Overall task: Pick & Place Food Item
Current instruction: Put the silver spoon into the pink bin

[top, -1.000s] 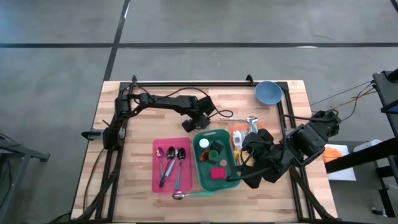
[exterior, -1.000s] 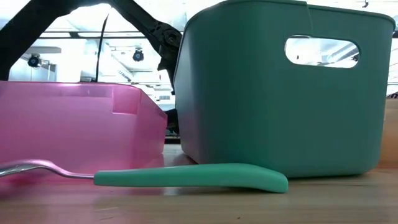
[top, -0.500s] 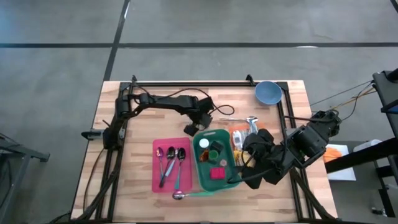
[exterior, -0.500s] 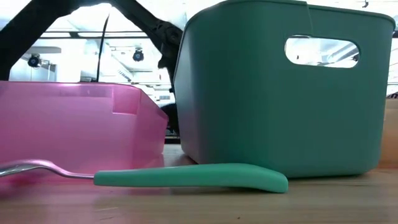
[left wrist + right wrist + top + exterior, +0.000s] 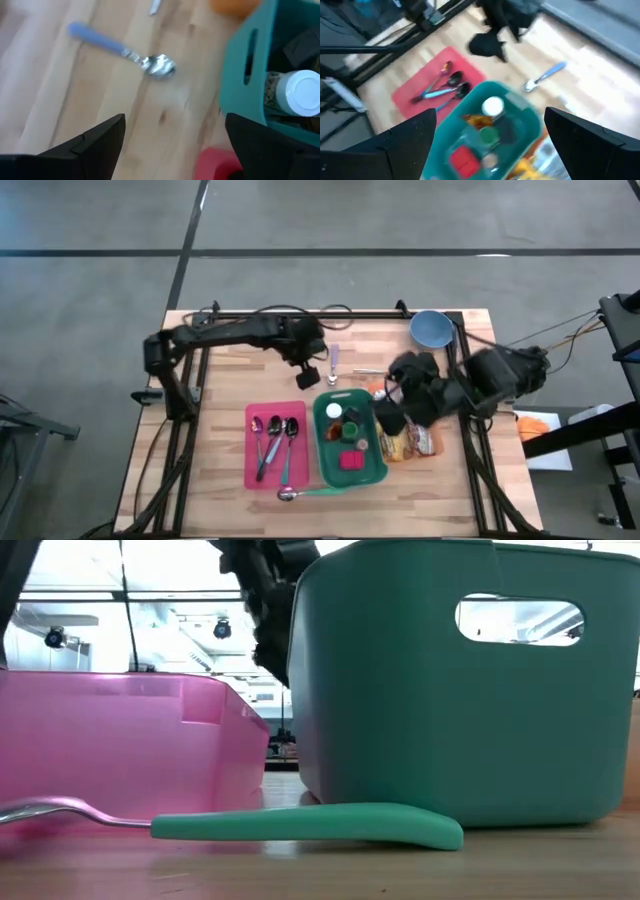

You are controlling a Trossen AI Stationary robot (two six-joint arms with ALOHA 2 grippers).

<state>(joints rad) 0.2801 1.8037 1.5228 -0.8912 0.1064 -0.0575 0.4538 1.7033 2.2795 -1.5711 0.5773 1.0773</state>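
Note:
A teal bin (image 5: 368,470) holds a white-capped jar (image 5: 493,106), a red block (image 5: 464,160) and other small items. Snack packets (image 5: 412,442) lie on the table against the bin's right side. My left gripper (image 5: 312,373) hangs open and empty above the table just beyond the bin's far left corner, over bare wood (image 5: 170,115). A blue-handled spoon (image 5: 125,50) lies flat on the table close by. My right gripper (image 5: 386,418) is open and empty, raised over the bin's right rim, looking down into the bin (image 5: 520,107).
A pink tray (image 5: 252,465) with three spoons sits left of the bin. A teal-handled spoon (image 5: 300,825) lies at the near edge. A blue bowl (image 5: 431,329) stands at the far right corner. Bare wood lies along the far left.
My left gripper has risen from the table beside the bin's far left corner, rolled about its own axis and drawn toward the far edge; the blue-handled spoon now shows there. My right arm has swung toward the far edge, uncovering the snack packets. Both grippers stay open.

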